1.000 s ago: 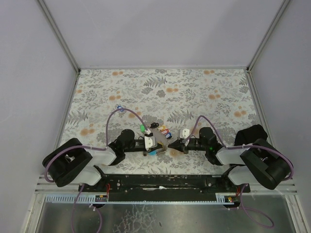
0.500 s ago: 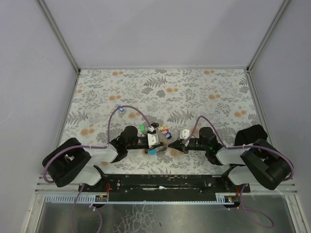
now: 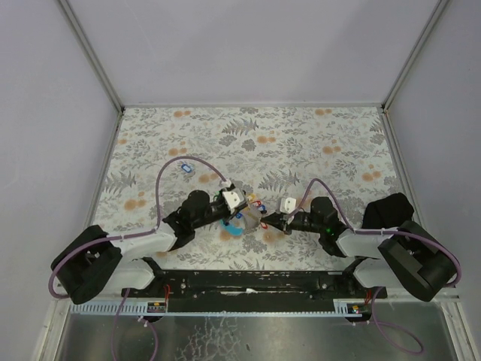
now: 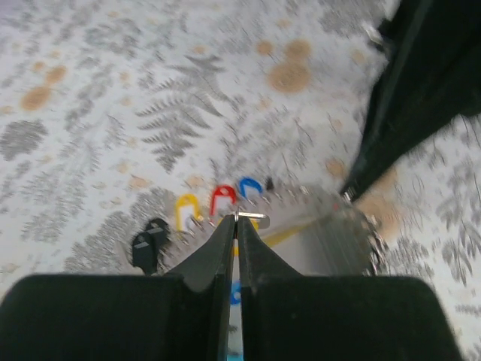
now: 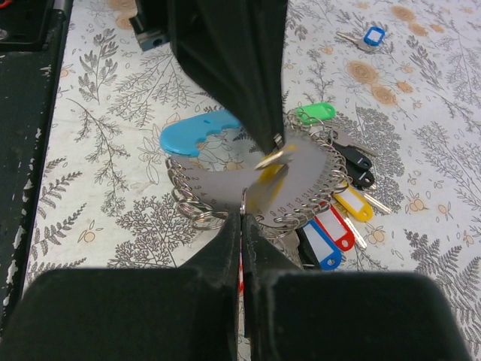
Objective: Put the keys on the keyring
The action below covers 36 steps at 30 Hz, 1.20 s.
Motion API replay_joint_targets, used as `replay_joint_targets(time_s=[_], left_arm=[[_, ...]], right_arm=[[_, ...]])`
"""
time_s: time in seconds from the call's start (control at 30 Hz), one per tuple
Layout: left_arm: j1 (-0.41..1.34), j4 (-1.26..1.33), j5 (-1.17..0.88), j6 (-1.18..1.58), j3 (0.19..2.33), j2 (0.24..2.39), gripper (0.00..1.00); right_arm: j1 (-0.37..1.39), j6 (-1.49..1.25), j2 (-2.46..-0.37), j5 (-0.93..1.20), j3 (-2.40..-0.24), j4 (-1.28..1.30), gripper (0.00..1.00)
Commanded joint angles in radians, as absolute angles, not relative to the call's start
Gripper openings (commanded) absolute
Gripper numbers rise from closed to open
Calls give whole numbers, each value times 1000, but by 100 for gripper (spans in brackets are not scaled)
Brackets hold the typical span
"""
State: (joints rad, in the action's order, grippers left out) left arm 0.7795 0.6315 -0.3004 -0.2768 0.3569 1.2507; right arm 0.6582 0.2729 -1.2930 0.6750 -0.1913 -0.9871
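Note:
The keyring (image 5: 225,180) is a grey plate edged with several silvery rings, with a light-blue strap (image 5: 197,135), and it lies between the arms (image 3: 242,223). Keys with green (image 5: 316,113), yellow (image 5: 353,203), red (image 5: 336,226) and blue (image 5: 319,248) caps hang at its far side. My right gripper (image 5: 242,214) is shut on one ring at the plate's near edge. My left gripper (image 4: 237,219) comes in from above the plate, shut on a small metal key (image 5: 269,156) with a blurred yellow cap. The two gripper tips are close together (image 3: 252,216).
A loose key with a blue cap (image 3: 185,168) lies on the flowered cloth behind the left arm. Black tags (image 5: 359,171) lie beside the coloured ones. The black frame rail (image 3: 248,282) runs along the near edge. The left arm's purple cable (image 3: 161,188) arcs over the cloth.
The left arm has swung forward, and its gripper now sits over the keyring's plate. The right gripper has held its grip, shifting slightly.

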Motion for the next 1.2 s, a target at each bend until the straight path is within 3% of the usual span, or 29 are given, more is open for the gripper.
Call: replay_joint_targets(time_s=[0.0,0.1,0.23,0.33,0.43,0.77,0.93,1.17], left_arm=[[788,586,-103,-173,499,1249,0],[787,555,-80,-146,605,1327,0],[787,667,-244,-51,717,1447,0],[782,588,-275,22,845,1570,0],[788,666,-339,33,856,1662,0],[832,569,-340,-36,877,1823,0],[876,580,-328,-36,850,1873,6],[877,703,-280,10,752,1816,25]], right_arm=[[657,211,-1277,698,-180,-1105,0],[658,186,-1284,704,-168,-1137,0],[667,155,-1294,719,-165,-1153,0],[677,132,-1291,723,-142,-1205,0],[689,136,-1276,716,-129,-1191,0],[713,150,-1281,704,-139,-1158,0],[718,147,-1297,710,-142,-1165,0],[719,152,-1302,712,-138,-1154,0]])
